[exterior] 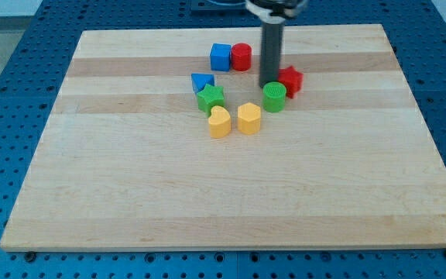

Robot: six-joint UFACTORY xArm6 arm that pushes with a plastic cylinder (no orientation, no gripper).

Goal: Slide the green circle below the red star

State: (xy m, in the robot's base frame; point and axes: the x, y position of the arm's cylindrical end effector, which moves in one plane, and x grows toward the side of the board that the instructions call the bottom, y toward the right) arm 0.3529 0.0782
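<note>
Right now you see my tip [270, 84], a bare rod pinching nothing, touching the green circle [274, 97] at its upper edge. That circle sits just beside the red star [289, 80], toward the view's lower left of it.

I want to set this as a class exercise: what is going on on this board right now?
A robot arm's dark rod is pushing blocks on a wooden board. My tip sits just above the green circle block, with the red star block at the tip's right. The circle lies below and slightly left of the star, almost touching it. Nearby are a blue cube, red cylinder, blue triangle, green star, yellow heart and yellow hexagon.
</note>
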